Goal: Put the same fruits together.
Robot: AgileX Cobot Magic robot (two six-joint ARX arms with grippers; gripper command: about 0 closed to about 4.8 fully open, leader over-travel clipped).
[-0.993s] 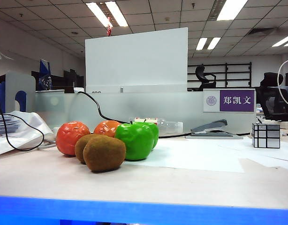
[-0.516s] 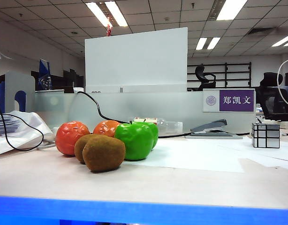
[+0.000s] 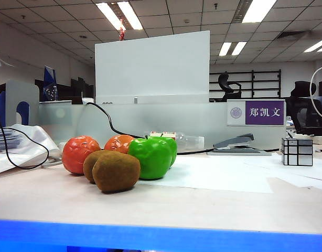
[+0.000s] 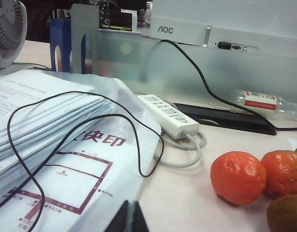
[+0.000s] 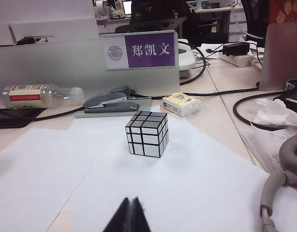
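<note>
6 fuzzy-brown, glossy-green and orange-red toy fruits (image 3: 119,157) clustered, unsorted; left gripper (image 4: 129,217) and right gripper (image 5: 129,216) clenched, empty, low over the desk. Next: open, reach 1.

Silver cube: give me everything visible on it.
The silver cube is a mirror-finish puzzle, dark grooves splitting each face into unequal blocks. It looks unscrambled and sits flat, one corner toward the right wrist camera, on white paper at the table's right side, short of the stapler. Nothing but the paper touches it; neither gripper is near.

office | desk nameplate (image 3: 255,112); stapler (image 3: 235,143); monitor (image 3: 152,67); ceiling lights
</note>
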